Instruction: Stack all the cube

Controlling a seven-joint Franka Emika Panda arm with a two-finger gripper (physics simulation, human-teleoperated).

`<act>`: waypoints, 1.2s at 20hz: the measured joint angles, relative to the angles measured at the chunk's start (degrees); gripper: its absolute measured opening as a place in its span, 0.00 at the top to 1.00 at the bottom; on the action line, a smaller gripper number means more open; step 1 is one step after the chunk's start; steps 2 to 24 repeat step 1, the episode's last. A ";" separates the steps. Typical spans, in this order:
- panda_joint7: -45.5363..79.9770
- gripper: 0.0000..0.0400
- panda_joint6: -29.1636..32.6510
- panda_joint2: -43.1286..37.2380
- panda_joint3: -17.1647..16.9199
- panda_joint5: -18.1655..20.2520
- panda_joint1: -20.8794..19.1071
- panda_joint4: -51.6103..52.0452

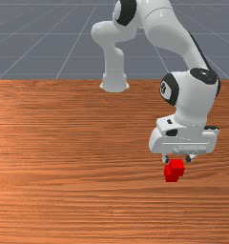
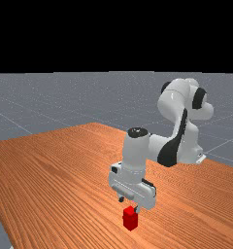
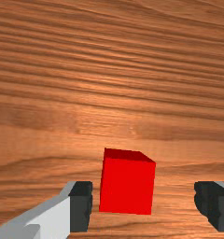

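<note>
Front view: just below the gripper (image 1: 177, 159), two plain red cubes (image 1: 174, 170) are seen, the upper apparently set slightly askew on the lower; the stacking is judged done, with only the arm's withdrawal left. Far view: beneath the gripper, an upright red block shape is formed by the cubes. Wrist view: between the gripper's widely spread fingers (image 3: 80, 206), a bright, flat red face is shown, untouched by either.

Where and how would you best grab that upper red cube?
Probably by two opposite sides, coming straight down: the upper red cube has flat faces, and in the wrist view it appears between the fingers of the open end effector, nearly square to them. I'd grip high, clear of the lower red cube.
</note>
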 joint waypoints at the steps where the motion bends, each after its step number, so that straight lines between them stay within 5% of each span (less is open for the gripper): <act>1: 0.00 0.12 0.08 0.01 0.00 0.01 -0.01 0.00; 24: 0.00 0.12 0.08 0.01 0.00 0.01 -0.01 0.00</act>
